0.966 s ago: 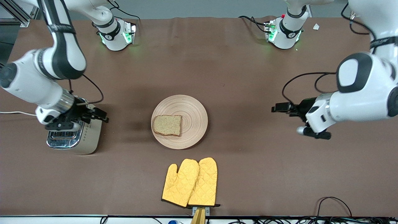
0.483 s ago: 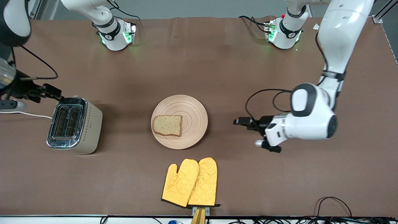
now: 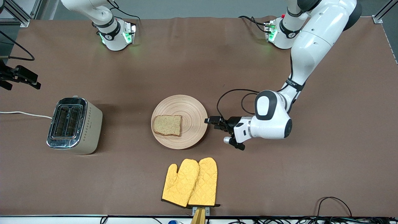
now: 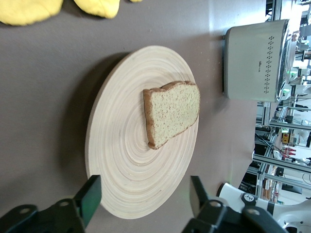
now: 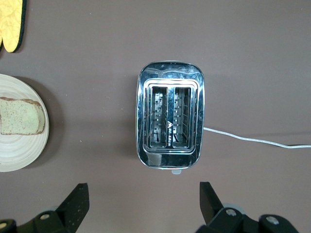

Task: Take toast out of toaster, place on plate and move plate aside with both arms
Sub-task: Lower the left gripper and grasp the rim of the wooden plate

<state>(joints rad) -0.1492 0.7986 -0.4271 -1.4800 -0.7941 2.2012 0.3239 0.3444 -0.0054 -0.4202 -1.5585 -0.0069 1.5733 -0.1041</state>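
Note:
A slice of speckled tan toast (image 3: 167, 125) lies on the round light-wood plate (image 3: 194, 107) in the middle of the table. My left gripper (image 3: 212, 120) is open and empty, low at the plate's rim on the side toward the left arm's end. In the left wrist view the plate (image 4: 126, 160) and toast (image 4: 172, 112) lie just ahead of the open gripper (image 4: 146, 199). My right gripper (image 3: 29, 77) is open and empty, up at the right arm's end of the table. The right wrist view shows its open gripper (image 5: 144, 204), the plate (image 5: 19, 150) and toast (image 5: 20, 116).
A silver two-slot toaster (image 3: 74, 124) stands toward the right arm's end, its slots empty in the right wrist view (image 5: 171, 119), with a white cord (image 3: 25, 114). A pair of yellow oven mitts (image 3: 191, 182) lies nearer the front camera than the plate.
My left gripper has swept in across the table to the plate's rim. My right gripper has left the toaster and risen away toward the right arm's end of the table.

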